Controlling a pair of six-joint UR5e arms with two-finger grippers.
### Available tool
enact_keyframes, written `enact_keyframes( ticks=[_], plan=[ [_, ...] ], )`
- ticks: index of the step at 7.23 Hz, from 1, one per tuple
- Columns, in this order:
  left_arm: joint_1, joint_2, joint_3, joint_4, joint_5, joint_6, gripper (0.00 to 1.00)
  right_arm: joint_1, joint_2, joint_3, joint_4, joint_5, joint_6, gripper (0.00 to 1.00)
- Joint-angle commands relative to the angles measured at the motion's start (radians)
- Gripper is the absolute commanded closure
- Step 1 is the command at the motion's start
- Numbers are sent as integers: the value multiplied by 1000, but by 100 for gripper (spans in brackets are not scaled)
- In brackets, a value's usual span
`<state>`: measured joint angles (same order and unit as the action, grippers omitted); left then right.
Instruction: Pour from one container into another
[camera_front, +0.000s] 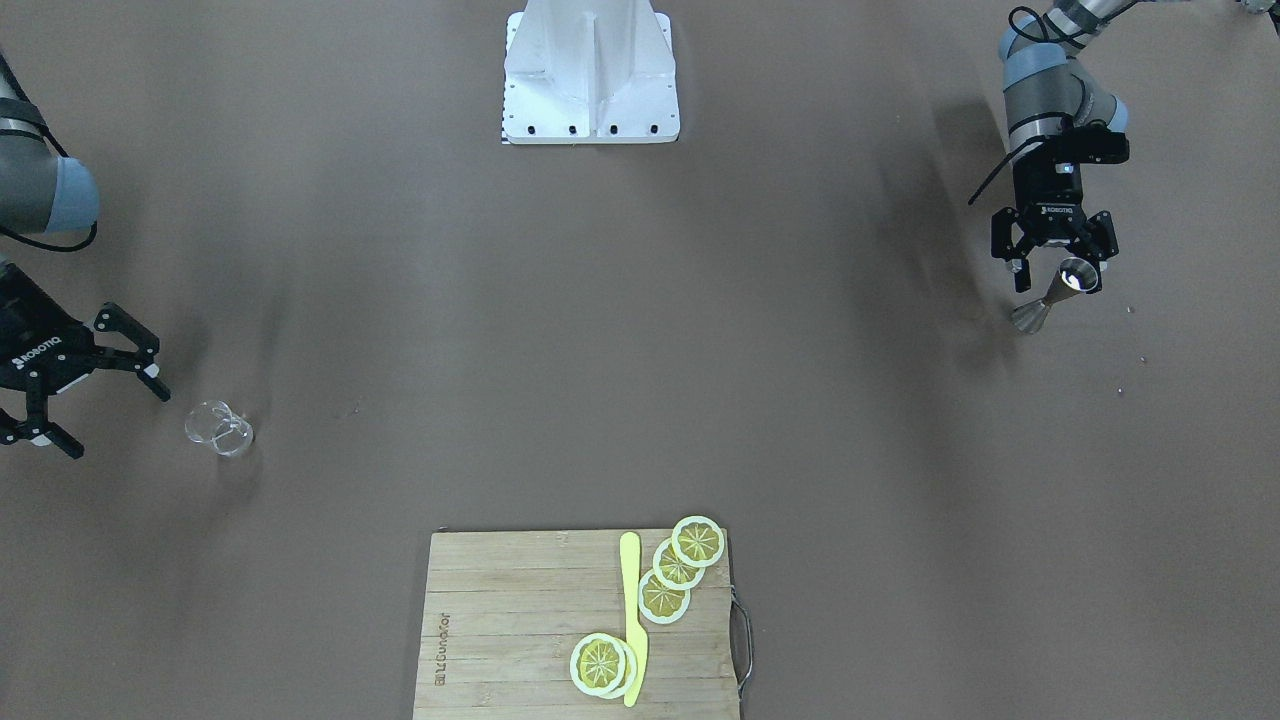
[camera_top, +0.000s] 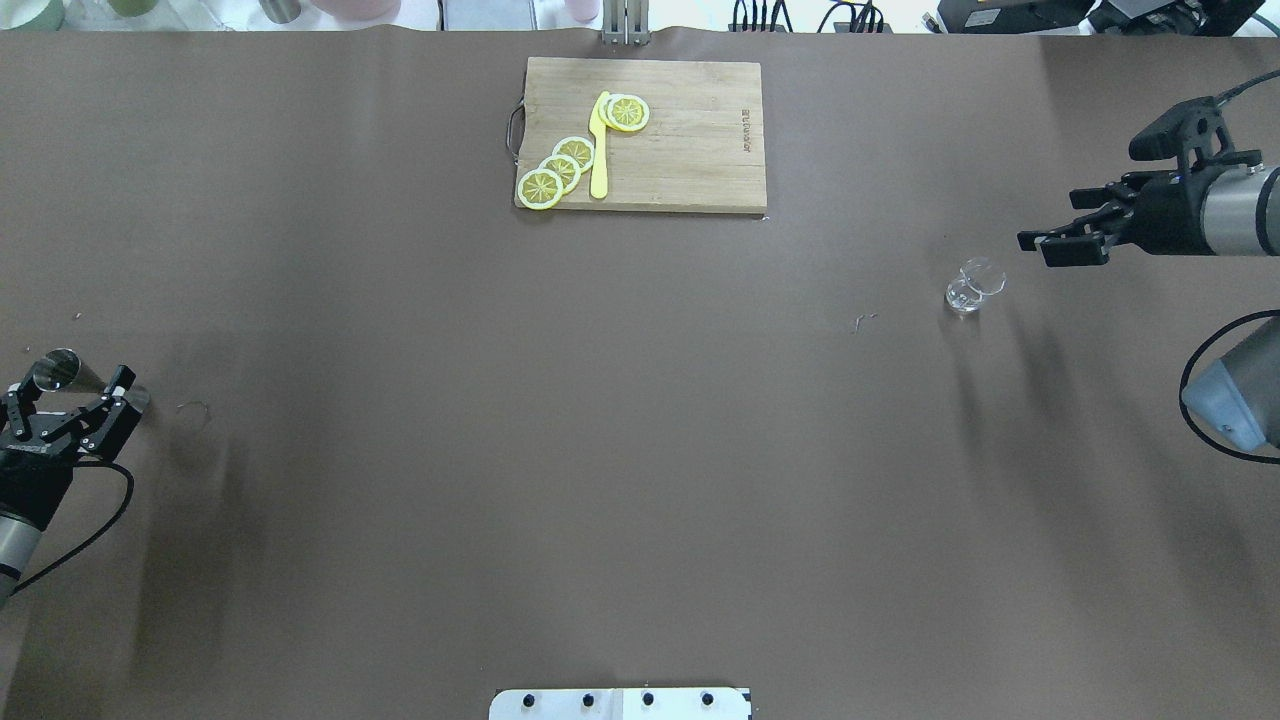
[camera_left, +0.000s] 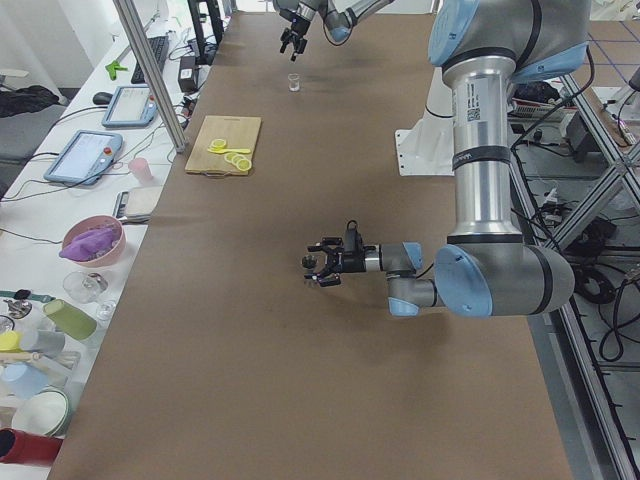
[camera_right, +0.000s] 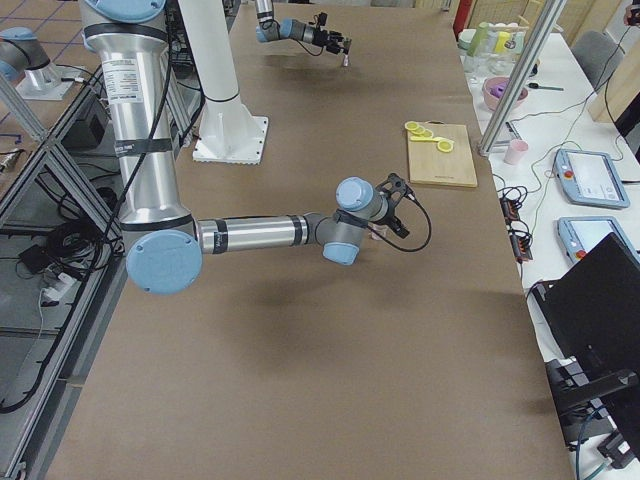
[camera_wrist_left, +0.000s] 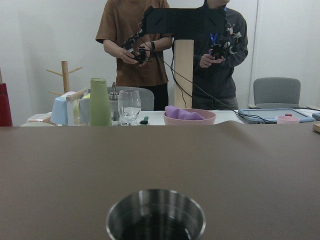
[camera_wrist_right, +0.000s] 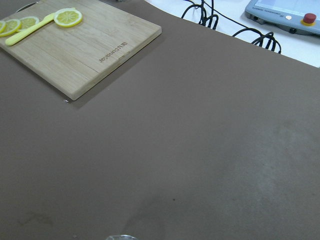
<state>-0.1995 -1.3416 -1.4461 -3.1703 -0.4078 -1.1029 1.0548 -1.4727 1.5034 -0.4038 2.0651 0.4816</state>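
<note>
Brown surface (camera_front: 600, 350), left fingers (camera_front: 1010, 245) spread either side of upright jigger (camera_front: 1050, 300) near its left end, right fingers (camera_front: 128, 330) spread, near but clear of tumbler (camera_front: 220, 428), board (camera_front: 500, 620) with lemon slices (camera_front: 664, 597) at far edge

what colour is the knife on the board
Pale yellow plastic knife, clearest in the exterior front-facing view.

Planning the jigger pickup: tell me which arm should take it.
Left. The left tool, open, hangs right at the jigger; the right tool is far off, beside the glass tumbler.
</note>
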Motion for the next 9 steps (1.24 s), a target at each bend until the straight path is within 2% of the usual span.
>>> enact_keyframes(
  ticks=[1, 3, 4, 6, 7, 9],
  plan=[
    [0, 77, -88, 1, -5, 21, 3, 51, -64, 75, -87, -8, 6, 1],
    [2, 126, -176, 4, -11, 62, 3, 115, -127, 67, -104, -8, 37, 1],
    [-1, 163, -248, 6, -20, 111, 3, 155, -142, 75, -177, -7, 37, 1],
    [-35, 191, -359, 60, -107, 164, 3, 215, -139, 81, -338, 7, 40, 1],
    [-70, 180, -402, 100, -173, 234, 3, 247, -141, 78, -395, 45, 40, 1],
    [-147, 101, -454, 206, -297, 319, 3, 304, -141, 80, -527, 107, 40, 1]
  ],
)
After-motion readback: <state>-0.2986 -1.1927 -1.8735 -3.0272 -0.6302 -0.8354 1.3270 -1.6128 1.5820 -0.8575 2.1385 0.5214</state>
